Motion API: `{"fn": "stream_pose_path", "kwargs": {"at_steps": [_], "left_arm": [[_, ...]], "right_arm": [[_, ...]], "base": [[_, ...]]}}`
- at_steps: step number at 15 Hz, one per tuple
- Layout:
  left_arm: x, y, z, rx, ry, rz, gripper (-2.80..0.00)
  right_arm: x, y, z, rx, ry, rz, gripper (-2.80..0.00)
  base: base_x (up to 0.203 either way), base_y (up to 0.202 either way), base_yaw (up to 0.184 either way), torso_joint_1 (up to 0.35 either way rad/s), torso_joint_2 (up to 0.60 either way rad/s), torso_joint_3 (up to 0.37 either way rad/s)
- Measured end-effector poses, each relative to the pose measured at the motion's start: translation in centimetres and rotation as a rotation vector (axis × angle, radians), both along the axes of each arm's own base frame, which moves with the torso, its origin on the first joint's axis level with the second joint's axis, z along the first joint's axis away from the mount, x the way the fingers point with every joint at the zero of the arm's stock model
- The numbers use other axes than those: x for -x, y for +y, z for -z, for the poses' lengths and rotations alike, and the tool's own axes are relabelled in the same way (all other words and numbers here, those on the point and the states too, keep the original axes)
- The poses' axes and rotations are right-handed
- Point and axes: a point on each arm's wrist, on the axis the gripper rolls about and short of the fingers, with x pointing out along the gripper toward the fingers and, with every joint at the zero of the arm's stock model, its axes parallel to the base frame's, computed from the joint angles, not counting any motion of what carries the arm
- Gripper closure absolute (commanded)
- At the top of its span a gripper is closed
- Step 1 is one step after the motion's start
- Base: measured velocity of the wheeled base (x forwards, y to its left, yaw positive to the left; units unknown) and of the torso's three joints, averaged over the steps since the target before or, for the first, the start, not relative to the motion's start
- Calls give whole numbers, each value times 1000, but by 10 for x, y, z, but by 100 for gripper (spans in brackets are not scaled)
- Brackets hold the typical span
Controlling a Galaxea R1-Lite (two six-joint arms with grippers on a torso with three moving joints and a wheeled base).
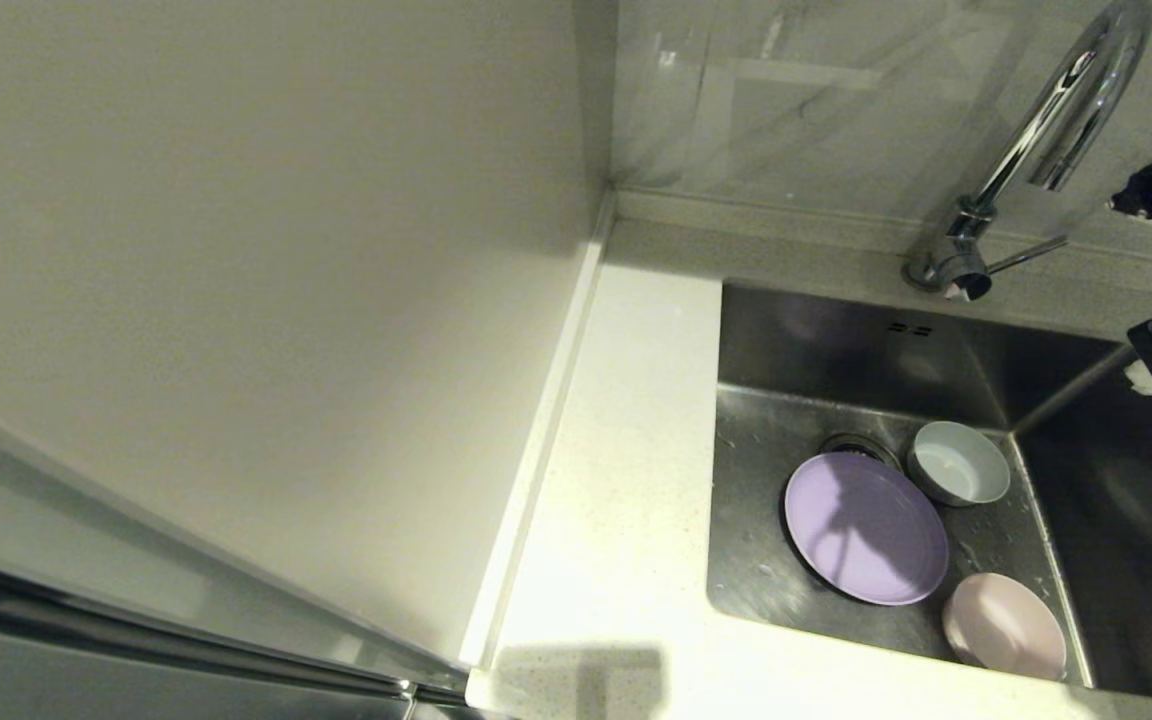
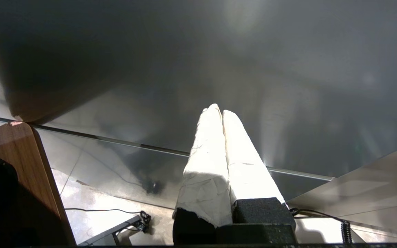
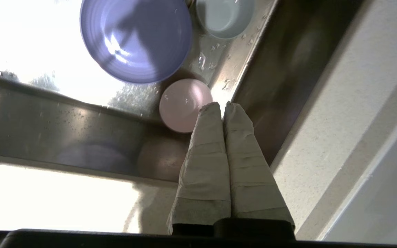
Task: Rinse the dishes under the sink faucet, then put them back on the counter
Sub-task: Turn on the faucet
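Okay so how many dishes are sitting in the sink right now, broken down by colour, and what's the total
Lavender: 1, the plate
Pale pink: 1, the bowl
White: 1, the bowl
Total: 3, all in the sink
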Motion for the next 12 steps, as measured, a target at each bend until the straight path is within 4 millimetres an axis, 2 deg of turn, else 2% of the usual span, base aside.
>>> {"fn": "stream_pose_path", "kwargs": {"at_steps": [2, 4, 6, 8, 10, 12], "left_arm": [[0, 0, 0, 0, -1, 0, 0], [0, 0, 0, 0, 0, 0, 0], [0, 0, 0, 0, 0, 0, 0], [0, 0, 0, 0, 0, 0, 0], [0, 0, 0, 0, 0, 0, 0], [0, 0, 0, 0, 0, 0, 0]], "right_arm": [[-22, 4, 1, -11, -30, -5, 0], [-55, 9, 2, -38, -123, 4, 0], [-89, 17, -1, -106, -247, 39, 0], [-112, 23, 1, -198, -319, 106, 0], [-120, 25, 9, -219, -311, 133, 0], [-119, 21, 18, -204, -270, 151, 0]], "base": [[0, 0, 0, 0, 0, 0], [0, 0, 0, 0, 0, 0], [0, 0, 0, 0, 0, 0], [0, 0, 0, 0, 0, 0], [0, 0, 0, 0, 0, 0], [0, 0, 0, 0, 0, 0]]}}
